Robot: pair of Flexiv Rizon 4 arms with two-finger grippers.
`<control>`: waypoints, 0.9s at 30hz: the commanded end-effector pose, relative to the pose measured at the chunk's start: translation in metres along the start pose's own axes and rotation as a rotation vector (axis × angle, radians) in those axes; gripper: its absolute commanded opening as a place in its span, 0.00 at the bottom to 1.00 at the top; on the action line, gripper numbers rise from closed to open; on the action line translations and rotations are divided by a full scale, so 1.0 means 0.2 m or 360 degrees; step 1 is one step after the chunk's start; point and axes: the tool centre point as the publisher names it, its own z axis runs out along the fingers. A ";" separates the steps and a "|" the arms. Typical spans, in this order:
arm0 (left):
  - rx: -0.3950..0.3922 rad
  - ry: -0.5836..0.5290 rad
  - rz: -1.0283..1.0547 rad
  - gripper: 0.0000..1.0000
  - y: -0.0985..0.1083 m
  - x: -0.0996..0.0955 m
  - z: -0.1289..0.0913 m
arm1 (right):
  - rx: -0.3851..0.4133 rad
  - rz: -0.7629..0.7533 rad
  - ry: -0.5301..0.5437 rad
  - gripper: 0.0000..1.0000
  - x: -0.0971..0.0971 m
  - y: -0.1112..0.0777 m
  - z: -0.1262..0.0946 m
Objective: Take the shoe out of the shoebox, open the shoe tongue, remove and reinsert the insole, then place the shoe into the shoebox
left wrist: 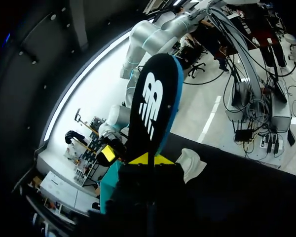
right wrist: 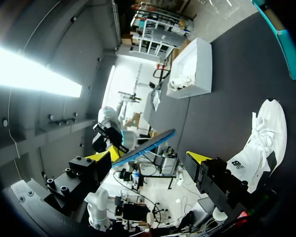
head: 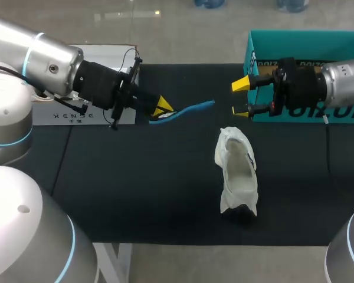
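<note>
**Blue-edged insole clamped by the left gripper, white shoe out on the mat**

Head view: the white shoe (head: 237,171) sits on the black mat (head: 135,188) with its opening facing up and its dark heel toward the robot. Beyond the shoe and to its left, the left gripper (head: 162,107) pinches one end of the insole (head: 183,111), which sticks out level above the mat. Beyond the shoe and to its right, the right gripper (head: 241,97) hangs with its fingers spread and nothing in them, just in front of the teal shoebox (head: 307,47). A white box (head: 88,112) lies well left of the shoe.

Left wrist view: the insole (left wrist: 153,103), black with a blue edge, rises from between the yellow tips of the left gripper (left wrist: 150,159), which press on it from both sides. The shoe (left wrist: 191,164) lies just beside the insole's base.

Right wrist view: the right gripper (right wrist: 150,158) is wide apart. The insole (right wrist: 145,146) shows edge-on ahead of it, and the shoe (right wrist: 261,143) lies beside one finger.
</note>
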 end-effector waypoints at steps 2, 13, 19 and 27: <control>-0.0060 -0.0009 0.0027 0.00 -0.03 0.04 0.07 | -0.0003 0.0000 -0.0003 1.00 0.00 0.00 0.01; -0.0082 0.0011 0.0117 0.00 -0.03 0.02 0.26 | -0.0003 0.0000 -0.0003 1.00 0.00 0.00 0.01; -0.0142 0.0027 0.0173 0.00 -0.01 -0.02 0.34 | -0.0003 0.0000 -0.0003 1.00 0.00 0.00 0.01; -0.0177 -0.0021 0.0206 0.00 -0.01 -0.10 0.30 | -0.0003 0.0000 -0.0003 1.00 0.00 0.00 0.01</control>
